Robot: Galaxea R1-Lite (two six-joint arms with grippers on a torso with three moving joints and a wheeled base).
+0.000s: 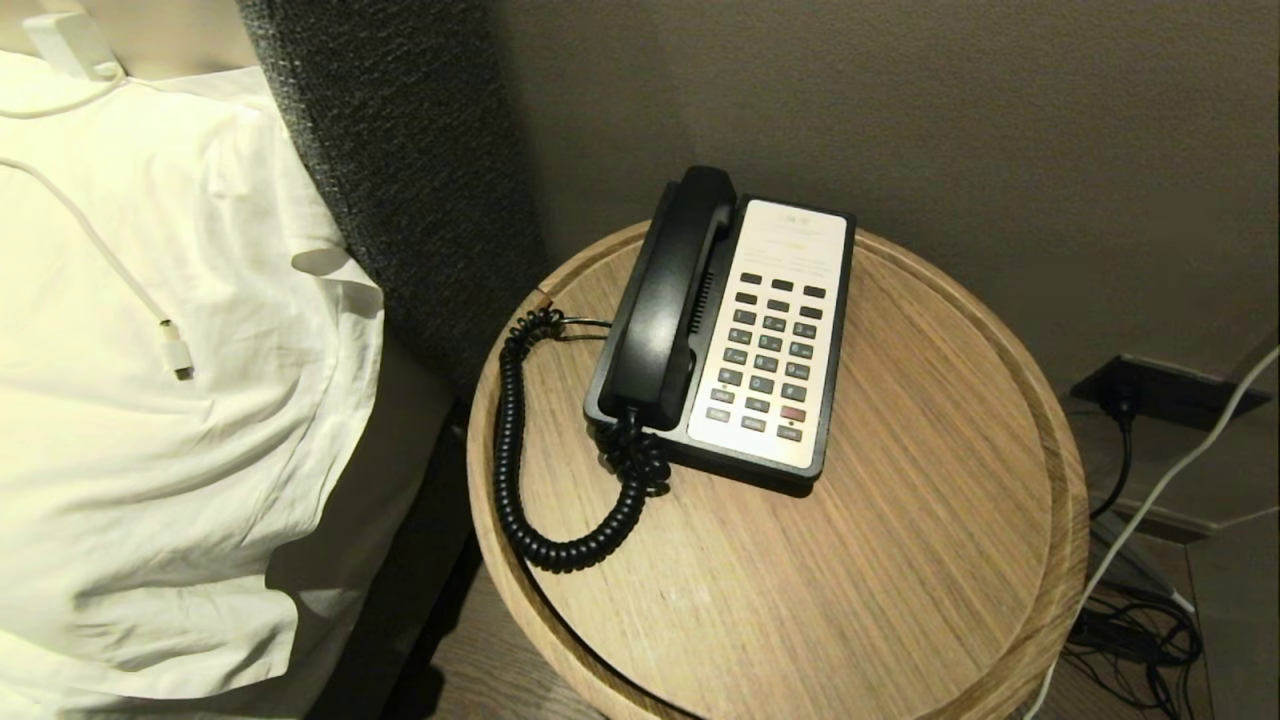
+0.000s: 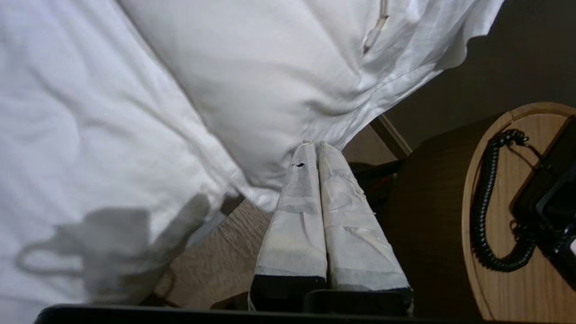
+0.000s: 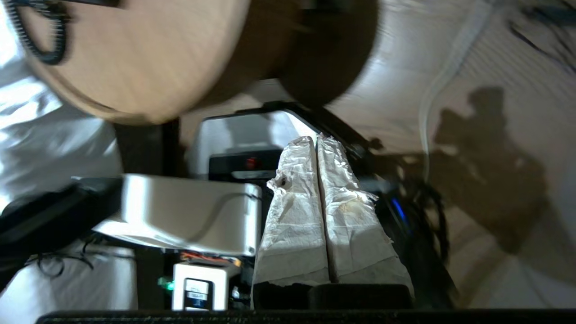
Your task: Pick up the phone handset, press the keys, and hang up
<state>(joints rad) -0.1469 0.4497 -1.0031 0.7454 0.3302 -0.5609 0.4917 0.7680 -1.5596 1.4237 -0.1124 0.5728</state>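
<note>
Both taped grippers sit pressed shut and empty, the left gripper (image 2: 316,146) beside the white pillow (image 2: 270,81), the right gripper (image 3: 315,140) below the round wooden table (image 1: 900,520), since the phone handset (image 1: 668,300) lies cradled beside the keys (image 1: 770,350), untouched.

Round light-oak side table with raised rim (image 1: 960,300) against plain grey-brown wall (image 1: 1000,130). White-sheeted bed (image 1: 150,480), dark grey textured headboard (image 1: 400,150) beside it. Black wall socket (image 1: 1150,390) low (cables trailing), wood-plank floor (image 1: 1230,620).
</note>
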